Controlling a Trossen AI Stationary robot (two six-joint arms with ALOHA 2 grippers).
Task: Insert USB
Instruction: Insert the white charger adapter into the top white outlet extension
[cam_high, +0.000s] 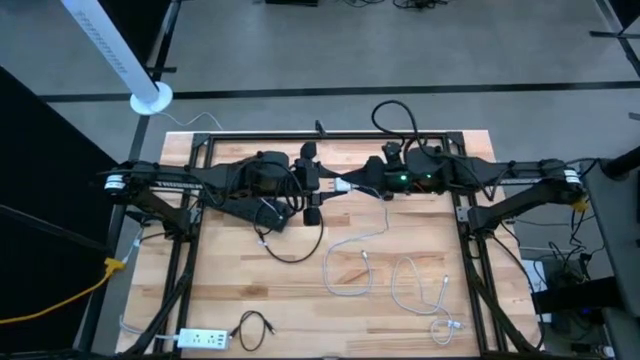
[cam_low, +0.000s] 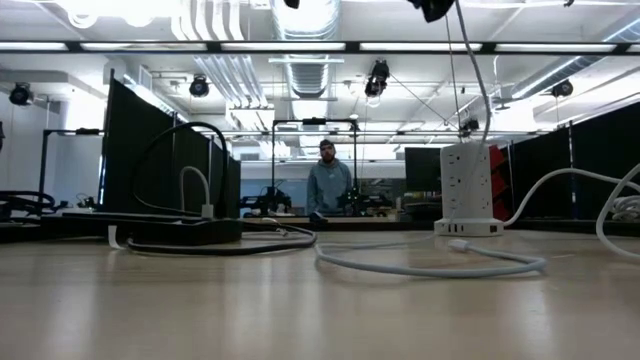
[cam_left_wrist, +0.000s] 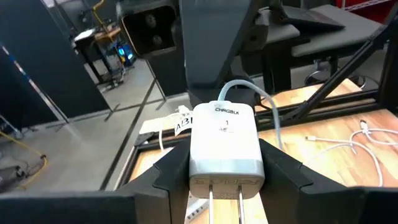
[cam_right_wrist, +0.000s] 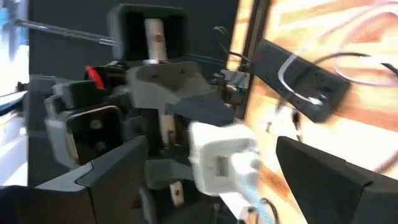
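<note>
A white charger block hangs in mid-air over the table's far middle, and my left gripper is shut on it. A white USB cable sits plugged into the block's far end and runs down to the table. My right gripper faces the block from the table's right. It is open, with one finger on either side of the cable's plug, apart from it. In the high view the two grippers meet at the block. My left gripper pinches the block's two side faces between its two fingers, near the pronged end. The fingers come level from the table's left. The block is lifted clear, with its prongs toward my wrist and its cable end toward the right arm. The cable hangs slack.
A black power strip lies under the left arm. A second white cable is coiled at the near right. A white power strip and a black cable lie at the near left. A white power tower shows in the low view, and a person stands far behind.
</note>
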